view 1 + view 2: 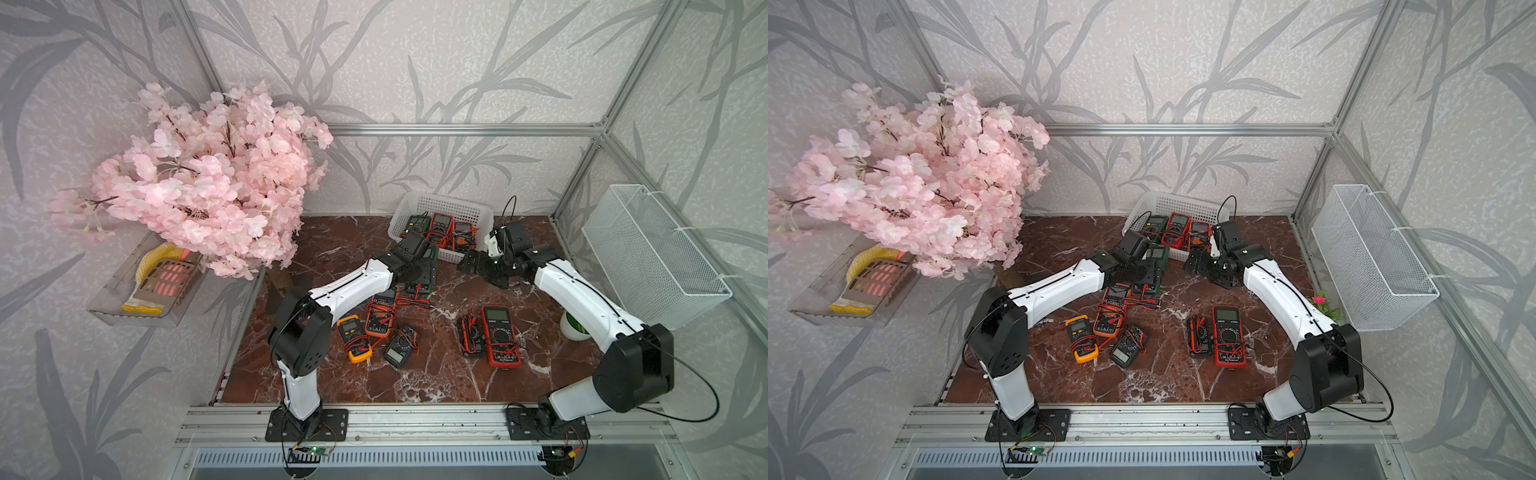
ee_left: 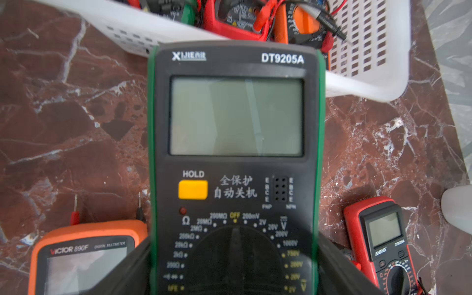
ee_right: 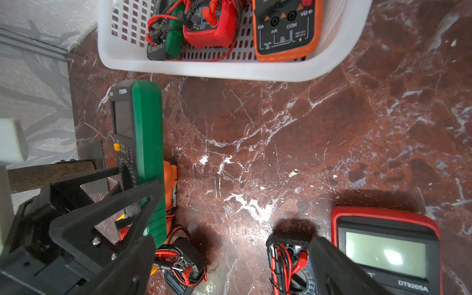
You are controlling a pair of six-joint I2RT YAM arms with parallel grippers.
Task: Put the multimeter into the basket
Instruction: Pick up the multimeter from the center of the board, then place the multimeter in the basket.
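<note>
My left gripper [image 2: 235,258] is shut on a green-cased multimeter [image 2: 235,117] marked DT9205A, its fingers pressing the two long sides near the dial. The meter hangs above the marble, just short of the near rim of the low white perforated basket [image 2: 367,89]. In both top views this meter [image 1: 433,258] [image 1: 1158,254] shows beside the basket [image 1: 446,208]. The basket [image 3: 229,71] holds three meters. My right gripper [image 3: 235,255] stands open over bare marble near the basket's front right corner [image 1: 482,272], holding nothing.
Loose multimeters lie on the marble: an orange one [image 1: 380,311], a yellow one [image 1: 353,338], a small dark one [image 1: 401,347], a black one [image 1: 469,334], a large red one [image 1: 500,336]. A wire-mesh basket [image 1: 652,253] hangs on the right wall. Pink blossoms [image 1: 199,183] overhang the back left.
</note>
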